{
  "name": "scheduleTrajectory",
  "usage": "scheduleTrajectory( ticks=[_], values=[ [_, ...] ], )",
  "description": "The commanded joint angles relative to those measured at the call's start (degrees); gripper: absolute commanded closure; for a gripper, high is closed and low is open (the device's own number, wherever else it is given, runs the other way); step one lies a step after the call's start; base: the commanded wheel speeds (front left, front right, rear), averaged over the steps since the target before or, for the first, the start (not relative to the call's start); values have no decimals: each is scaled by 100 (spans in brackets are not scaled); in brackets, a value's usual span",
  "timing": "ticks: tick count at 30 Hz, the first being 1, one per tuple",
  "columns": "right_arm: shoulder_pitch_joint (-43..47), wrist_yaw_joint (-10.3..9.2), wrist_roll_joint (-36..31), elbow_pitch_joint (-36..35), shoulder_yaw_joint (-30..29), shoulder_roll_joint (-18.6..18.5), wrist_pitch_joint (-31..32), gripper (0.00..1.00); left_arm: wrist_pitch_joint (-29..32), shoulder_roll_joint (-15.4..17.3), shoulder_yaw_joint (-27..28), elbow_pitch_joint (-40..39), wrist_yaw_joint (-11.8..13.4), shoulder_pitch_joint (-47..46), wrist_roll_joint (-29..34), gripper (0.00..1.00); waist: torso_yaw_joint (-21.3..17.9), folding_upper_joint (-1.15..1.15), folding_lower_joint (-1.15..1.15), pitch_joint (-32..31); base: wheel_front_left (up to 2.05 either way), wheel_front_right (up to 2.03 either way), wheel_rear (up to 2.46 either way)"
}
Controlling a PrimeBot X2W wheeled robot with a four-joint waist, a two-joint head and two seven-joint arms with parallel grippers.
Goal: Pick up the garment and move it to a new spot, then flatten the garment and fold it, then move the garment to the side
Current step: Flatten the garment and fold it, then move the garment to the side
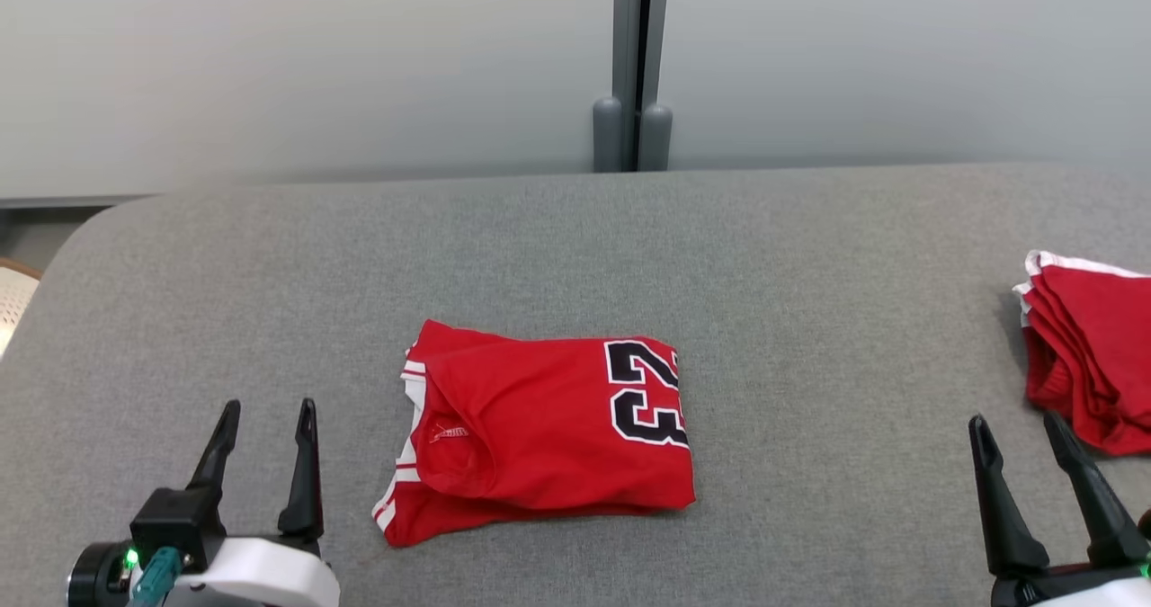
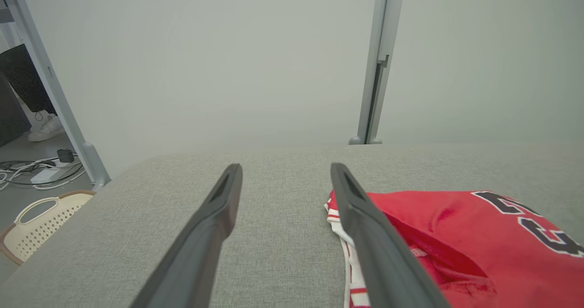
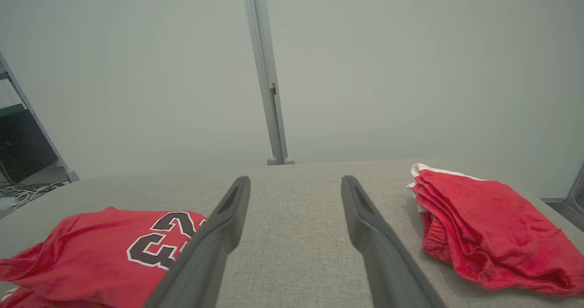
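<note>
The garment [image 1: 539, 427] is a red jersey with white trim and a black number, folded into a rough rectangle in the middle of the grey surface [image 1: 575, 247]. It also shows in the left wrist view as the garment [image 2: 456, 235] and in the right wrist view as the garment [image 3: 100, 253]. My left gripper [image 1: 270, 414] stands open at the lower left, just left of the jersey, with nothing between its fingers. At the lower right my right gripper [image 1: 1016, 427] is open and holds nothing, well clear of the jersey.
A stack of folded red clothes [image 1: 1088, 355] lies at the right edge of the surface, close to my right gripper. A grey partition post [image 1: 634, 67] stands behind the surface. A cream perforated basket [image 2: 36, 226] sits on the floor off the left edge.
</note>
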Motion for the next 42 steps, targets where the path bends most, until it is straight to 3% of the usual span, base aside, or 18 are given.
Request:
scheduleTrajectory(
  ticks=[1,42],
  values=[
    [174,-1,-33,-103,-51,14,56,0,6,41,1,-34,13,147,-20,0,-6,0,0,-179,0,0,0],
    [375,-1,-222,-391,-324,103,375,0,198,165,-180,-331,195,181,-119,0,65,0,0,-270,0,0,0]
  ],
)
